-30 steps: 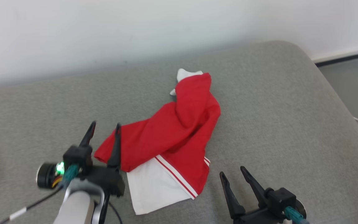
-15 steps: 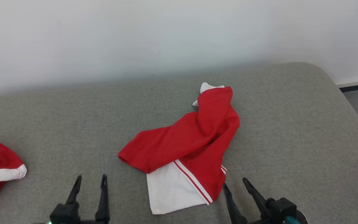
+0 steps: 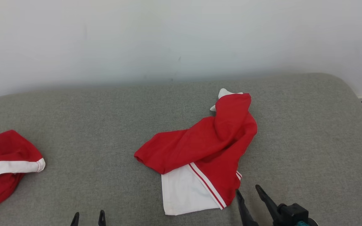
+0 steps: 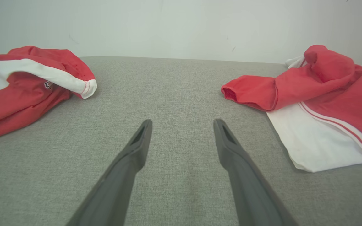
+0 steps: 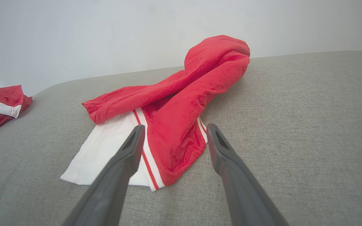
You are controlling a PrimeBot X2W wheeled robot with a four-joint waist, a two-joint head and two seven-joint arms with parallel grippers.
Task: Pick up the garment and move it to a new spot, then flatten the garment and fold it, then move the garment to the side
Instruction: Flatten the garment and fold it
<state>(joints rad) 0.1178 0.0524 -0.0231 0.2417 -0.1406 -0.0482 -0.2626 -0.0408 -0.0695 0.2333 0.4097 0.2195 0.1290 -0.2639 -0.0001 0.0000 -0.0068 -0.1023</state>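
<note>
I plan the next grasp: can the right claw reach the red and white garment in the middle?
Probably yes. The right claw stands open beside the near corner of the garment, with only cushion between.

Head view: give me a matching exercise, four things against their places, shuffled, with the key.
Things:
1. crumpled garment
2. second garment
3. left end effector
4. right end effector

Places:
A. bottom right, open, tips near the crumpled garment
B. far left of the cushion
C. bottom edge, left of centre, open over bare cushion
D. middle of the cushion, white panel toward the robot

Pairs: 1-D, 2-B, 3-C, 4-A.
</note>
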